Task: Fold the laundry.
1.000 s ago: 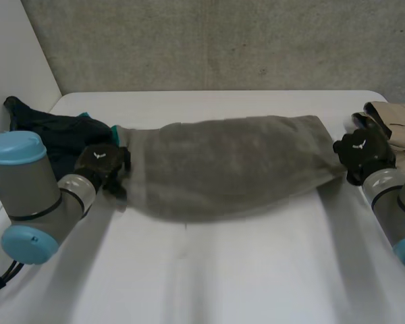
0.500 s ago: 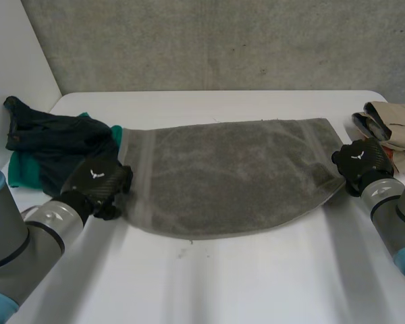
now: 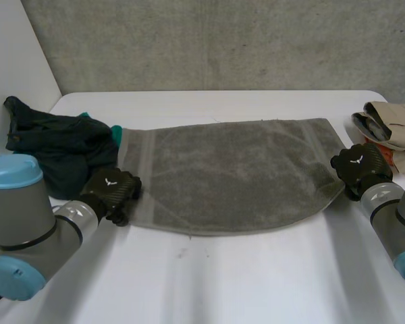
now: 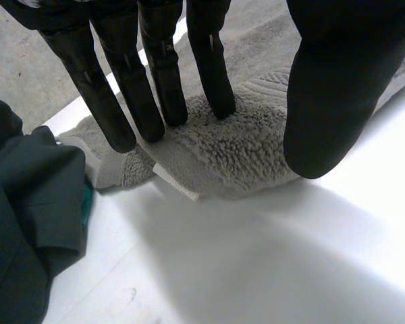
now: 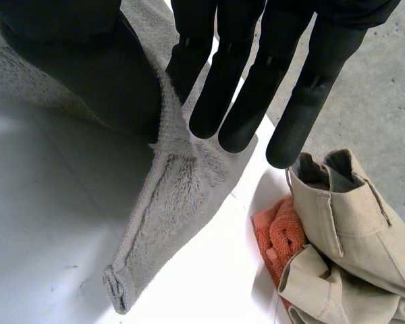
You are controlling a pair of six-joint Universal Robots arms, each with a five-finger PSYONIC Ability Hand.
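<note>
A grey towel (image 3: 236,169) lies spread flat across the middle of the white table (image 3: 256,277), long side running left to right. My left hand (image 3: 111,189) is at its near left corner. In the left wrist view the fingers (image 4: 158,74) are straight with their tips on the towel (image 4: 236,145), and the thumb (image 4: 331,101) stands apart from them, so the hand is open. My right hand (image 3: 358,165) is at the towel's right edge. In the right wrist view the towel (image 5: 169,196) rises between the thumb and fingers (image 5: 236,81), pinched there.
A dark pile of clothes (image 3: 54,145) with a bit of green cloth (image 4: 86,202) lies just left of the towel. At the right table edge sit a beige garment (image 3: 395,125) and an orange cloth (image 5: 280,236). A grey wall stands behind the table.
The towel, held up and sagging a second ago, now lies flat on the table. My left hand came down toward the near left corner and its fingers spread. The right hand barely moved.
</note>
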